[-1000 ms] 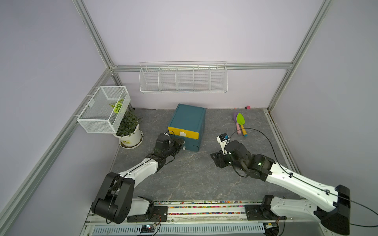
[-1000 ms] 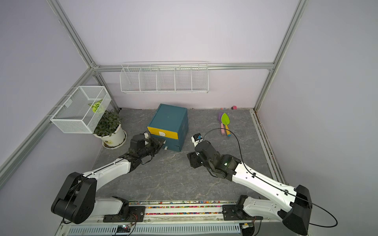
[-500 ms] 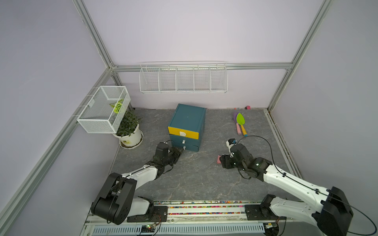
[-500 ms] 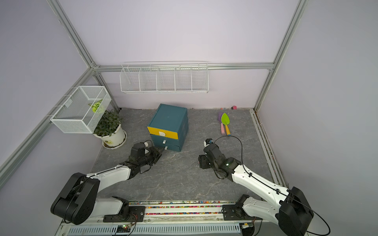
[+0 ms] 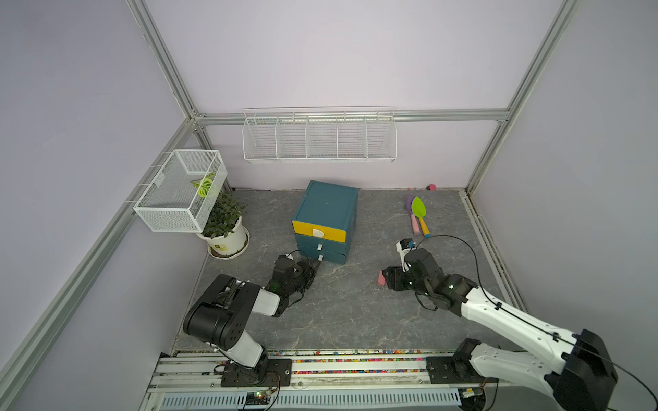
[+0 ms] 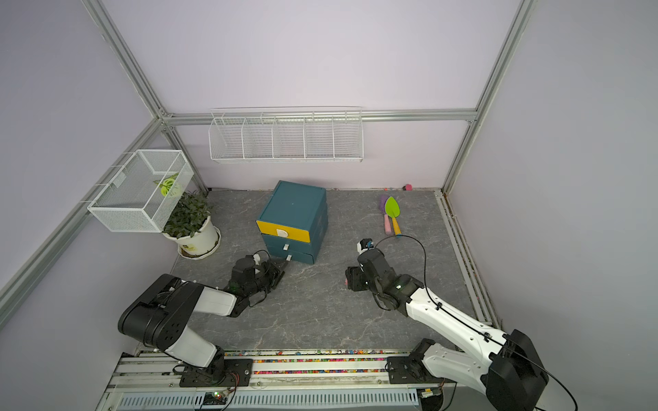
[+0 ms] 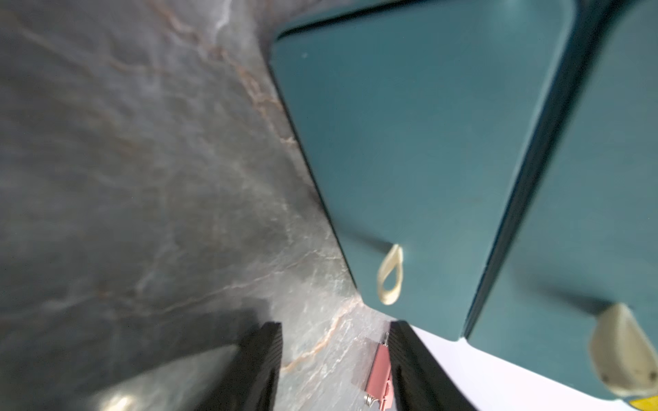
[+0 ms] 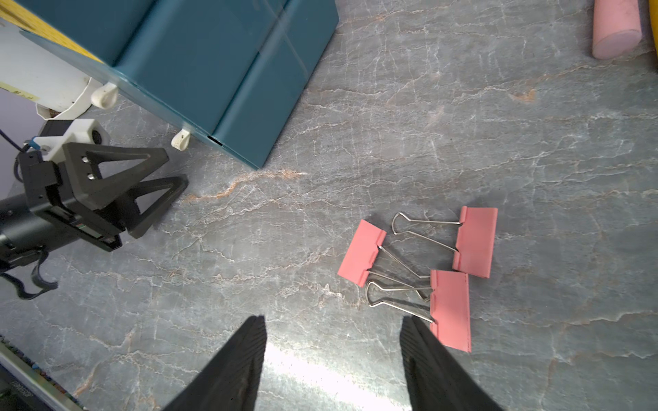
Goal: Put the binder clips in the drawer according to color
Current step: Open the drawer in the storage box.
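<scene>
As the left gripper (image 7: 334,323) lowers to the shut bottom drawer's handle and the right gripper (image 8: 334,320) lowers beside the pink clips (image 8: 449,302), both half-open and empty, opening that drawer seems next.

A lab test cell: aluminium frame posts (image 5: 162,60), bare lilac walls, arms bolted to a rail (image 5: 320,366).

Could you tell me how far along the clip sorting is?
Done: cannot tell; the cabinet's three drawers are shut, no blue or yellow clips visible. In hand: nothing; left gripper open by the bottom drawer's handle, right gripper open beside three pink binder clips. Left: those three, lying on the table.
</scene>
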Controlling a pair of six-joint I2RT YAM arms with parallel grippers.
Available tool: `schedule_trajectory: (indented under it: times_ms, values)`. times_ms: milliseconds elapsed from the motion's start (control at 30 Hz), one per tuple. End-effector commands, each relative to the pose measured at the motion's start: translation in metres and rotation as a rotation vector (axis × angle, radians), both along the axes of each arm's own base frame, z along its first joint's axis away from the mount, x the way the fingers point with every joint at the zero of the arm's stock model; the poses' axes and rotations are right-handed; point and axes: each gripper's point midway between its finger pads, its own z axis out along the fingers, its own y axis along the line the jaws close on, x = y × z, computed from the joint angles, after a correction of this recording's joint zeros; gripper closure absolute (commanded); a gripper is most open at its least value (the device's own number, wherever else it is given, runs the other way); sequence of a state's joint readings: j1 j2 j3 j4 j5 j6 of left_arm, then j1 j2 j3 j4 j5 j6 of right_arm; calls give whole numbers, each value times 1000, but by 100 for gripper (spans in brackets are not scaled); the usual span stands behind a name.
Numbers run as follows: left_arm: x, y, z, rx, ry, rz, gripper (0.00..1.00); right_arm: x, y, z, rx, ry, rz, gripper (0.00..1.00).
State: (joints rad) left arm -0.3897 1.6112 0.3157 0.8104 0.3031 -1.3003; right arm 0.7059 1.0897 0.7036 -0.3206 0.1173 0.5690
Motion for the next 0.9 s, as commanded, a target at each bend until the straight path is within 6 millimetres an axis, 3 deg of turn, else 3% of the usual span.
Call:
schedule_trajectory:
  times_ms: [0,500,667,800,867]
  values:
    - [13,-2,13,-40,-57,22,47,-1,0,-1,25,4,-3,34]
    - [36,-14,18,-95,-88,20,64,-2,2,-5,31,17,1,35]
    - [37,-15,19,-93,-89,18,77,-3,2,-4,30,18,2,35]
    - [34,-12,16,-85,-80,23,96,-3,1,-3,26,16,4,35]
    - [31,-11,14,-78,-72,25,100,-3,0,-4,21,16,1,35]
